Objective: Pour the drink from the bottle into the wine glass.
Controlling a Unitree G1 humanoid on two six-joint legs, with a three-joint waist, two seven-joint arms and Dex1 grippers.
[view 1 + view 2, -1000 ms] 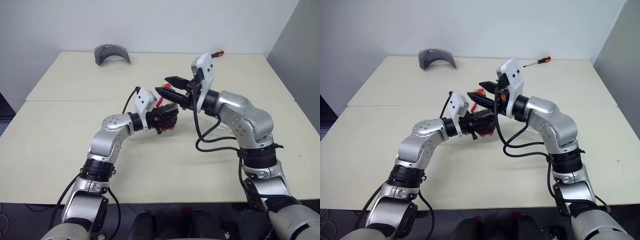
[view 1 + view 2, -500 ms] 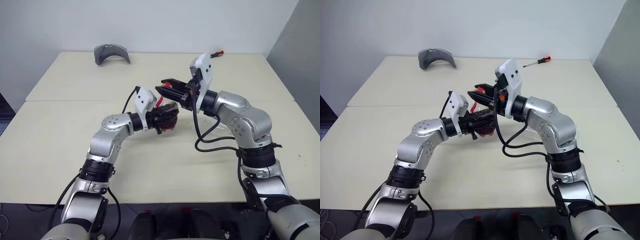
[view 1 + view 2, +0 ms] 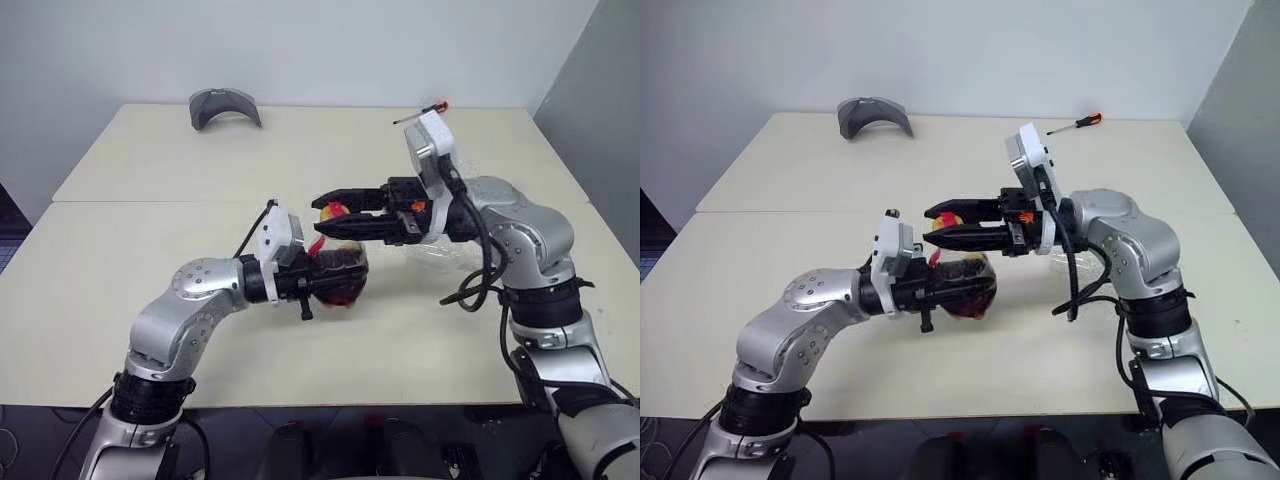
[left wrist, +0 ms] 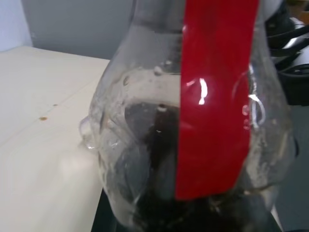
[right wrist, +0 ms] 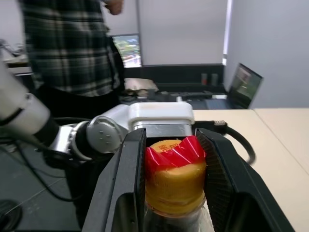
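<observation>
The left gripper is clamping the small squat clear plastic bottle by its bulbous body and holding it lifted above the cream-coloured table, in front of the robot, with the dark reddish-brown drink sitting in the lower part of the body behind the red label strip. The right gripper is reaching in from the other side, its two black fingers bracketing the yellow cap with the red band; they are looking pressed to the cap's sides, a firm grasp by my reading. The clear stemmed wine glass is standing on the table just behind the right forearm, partly hidden. The bottle is likely light and thin-walled, so a hard squeeze on the belly could push liquid out once the cap is off; the neck and shoulder are the stiffer places to hold. The cap is small and smooth, needing square contact on both sides. The glass is fragile and top-heavy, best left standing
</observation>
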